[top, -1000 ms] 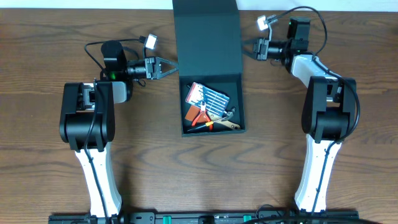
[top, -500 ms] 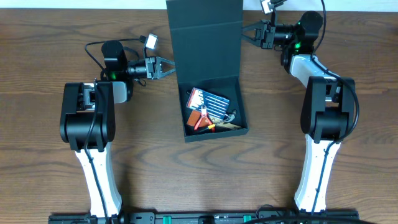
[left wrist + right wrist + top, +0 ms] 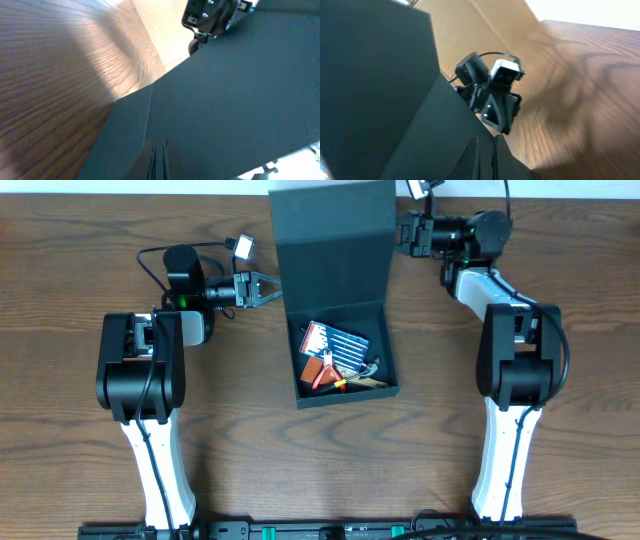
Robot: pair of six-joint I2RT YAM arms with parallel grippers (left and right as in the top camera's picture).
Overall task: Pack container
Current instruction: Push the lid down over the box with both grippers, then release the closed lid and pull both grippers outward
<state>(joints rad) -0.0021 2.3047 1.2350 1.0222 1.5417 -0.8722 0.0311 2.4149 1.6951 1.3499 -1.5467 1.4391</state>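
Overhead, the container [image 3: 348, 392] sits mid-tabletop [image 3: 240, 440] between the two arms, its open base holding a red-and-blue packet [image 3: 337, 338] and red-handled pliers [image 3: 322, 370] along with other small tools I can't make out; the big change is the lid [image 3: 330, 245], which a second ago was already tilted up behind the base and now stands tilted up further on its hinge, its far edge lifted and slightly skewed; the base has also slid a little toward the near side and turned a touch; the right gripper [image 3: 402, 232] has swung in from further right and now sits against the lid's upper right edge, and from the wrist view the fingers look close together beside the dark panel, but I cannot tell whether they pinch the edge or only push on it; the left gripper [image 3: 272, 288] hasn't moved, its fingers closed with the tips just at the container's left wall, holding nothing, probably bracing it; with the tools already inside, the packing itself looks done and the step in hand seems to be folding the lid over to close it; the lid needs to swing forward past upright, and the base could keep sliding if the left side doesn't steady it.
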